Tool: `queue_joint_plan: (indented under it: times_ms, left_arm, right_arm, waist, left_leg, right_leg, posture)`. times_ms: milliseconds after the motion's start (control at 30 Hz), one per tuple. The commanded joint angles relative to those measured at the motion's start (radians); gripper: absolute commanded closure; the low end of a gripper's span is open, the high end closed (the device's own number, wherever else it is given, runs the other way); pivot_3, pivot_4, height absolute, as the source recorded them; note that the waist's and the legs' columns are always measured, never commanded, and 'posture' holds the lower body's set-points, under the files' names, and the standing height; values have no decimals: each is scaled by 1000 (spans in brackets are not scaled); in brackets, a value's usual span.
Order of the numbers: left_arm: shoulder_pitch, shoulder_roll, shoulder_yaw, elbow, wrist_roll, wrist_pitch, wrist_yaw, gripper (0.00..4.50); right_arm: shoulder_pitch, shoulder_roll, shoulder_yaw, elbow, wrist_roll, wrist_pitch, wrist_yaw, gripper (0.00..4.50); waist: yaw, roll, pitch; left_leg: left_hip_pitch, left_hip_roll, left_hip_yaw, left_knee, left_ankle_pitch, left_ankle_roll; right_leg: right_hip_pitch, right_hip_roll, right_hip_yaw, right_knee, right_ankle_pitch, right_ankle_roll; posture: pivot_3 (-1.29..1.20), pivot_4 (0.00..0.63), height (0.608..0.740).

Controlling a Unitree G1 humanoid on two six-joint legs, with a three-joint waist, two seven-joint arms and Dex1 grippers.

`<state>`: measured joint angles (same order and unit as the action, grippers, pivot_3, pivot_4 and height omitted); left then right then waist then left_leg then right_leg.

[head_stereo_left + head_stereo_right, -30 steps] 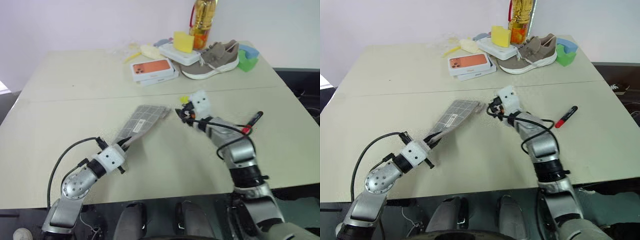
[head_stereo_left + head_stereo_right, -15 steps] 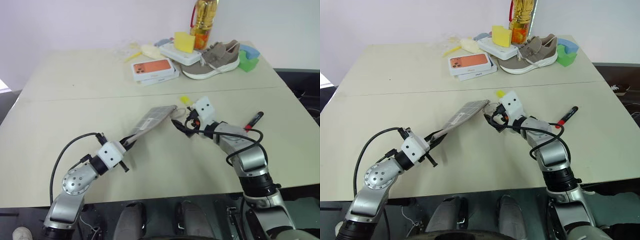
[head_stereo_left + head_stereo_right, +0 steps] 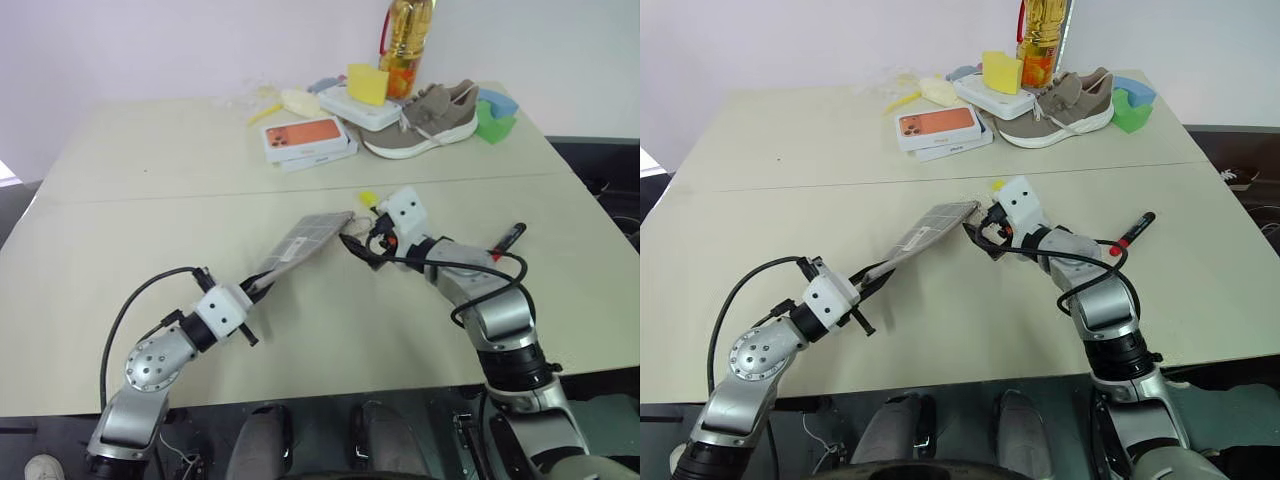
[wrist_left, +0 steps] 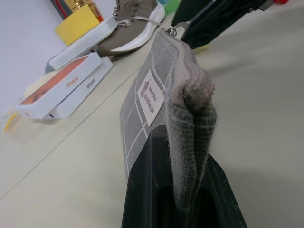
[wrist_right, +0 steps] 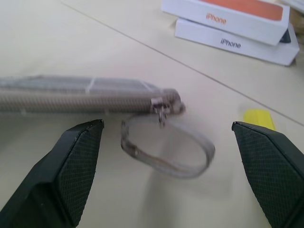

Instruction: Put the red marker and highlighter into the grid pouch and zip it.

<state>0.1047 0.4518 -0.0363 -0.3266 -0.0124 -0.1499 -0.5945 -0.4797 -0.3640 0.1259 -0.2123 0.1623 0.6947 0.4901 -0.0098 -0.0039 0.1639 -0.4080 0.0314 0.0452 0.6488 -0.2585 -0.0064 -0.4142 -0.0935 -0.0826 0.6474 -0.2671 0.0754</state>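
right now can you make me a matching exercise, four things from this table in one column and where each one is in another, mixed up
Things:
1. grid pouch
2. red marker
3. highlighter
4. shoe

Places:
A. at the table's far edge, beside the oil bottle
B. lying alone on the table, out past the right arm
C. one end pinched in the left gripper fingers, held above the table
D. on the table just beyond the open right gripper

Pairs: 1-C, 2-B, 3-D, 4-A

- What is hard to see?
- The highlighter (image 3: 368, 198) is mostly hidden behind the right gripper (image 3: 362, 243). The bottle (image 3: 405, 35) at the table's far edge is cut off on top.
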Motion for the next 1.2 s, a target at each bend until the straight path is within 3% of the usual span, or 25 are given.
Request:
queue_joint_plan:
  times_ms: [33,100,167,333,400,767,1200]
  left_arm:
    - [-9,5,-8,-14,-11,-30,-3,4500]
    - [-10,5,-9,-11,-11,-33,-3,4500]
    - [-11,6,-10,-11,-11,-36,-2,4500]
    - [-4,7,-10,-13,-12,-41,-1,4500]
    - [-1,6,-9,-13,-13,-44,0,4500]
    - [-50,-19,-30,24,4,-23,24,4500]
    - [-190,-97,-106,139,57,-22,69,4500]
  right_arm:
    - [-29,6,-10,-14,4,-5,-5,11]
    - [-32,6,-7,0,1,-8,-6,11]
    - [-33,7,-8,11,3,-6,-4,831]
    - [-30,3,-3,13,0,-7,-2,3575]
    - [-26,-3,4,4,-2,-16,6,4441]
    - [-21,-70,133,-95,-64,-44,76,4441]
    - [-68,-59,301,-241,-124,-1,144,4441]
  waist:
    - [0,0,0]
    - [0,0,0]
    - [0,0,0]
    - [0,0,0]
    - [0,0,0]
    - [0,0,0]
    - [1,0,0]
  left_leg:
    - [0,0,0,0,0,0]
    - [0,0,0,0,0,0]
    - [0,0,0,0,0,0]
    - [0,0,0,0,0,0]
    - [0,0,0,0,0,0]
    - [0,0,0,0,0,0]
    - [0,0,-1,1,0,0]
  right_leg:
    - [0,0,0,0,0,0]
    - [0,0,0,0,0,0]
    - [0,0,0,0,0,0]
    - [0,0,0,0,0,0]
    - [0,0,0,0,0,0]
    - [0,0,0,0,0,0]
    - [1,0,0,0,0,0]
  posture:
    - [0,150,740]
    - [0,150,740]
    - [0,150,740]
    - [0,150,740]
    - [0,150,740]
    - [0,150,740]
    - [0,150,740]
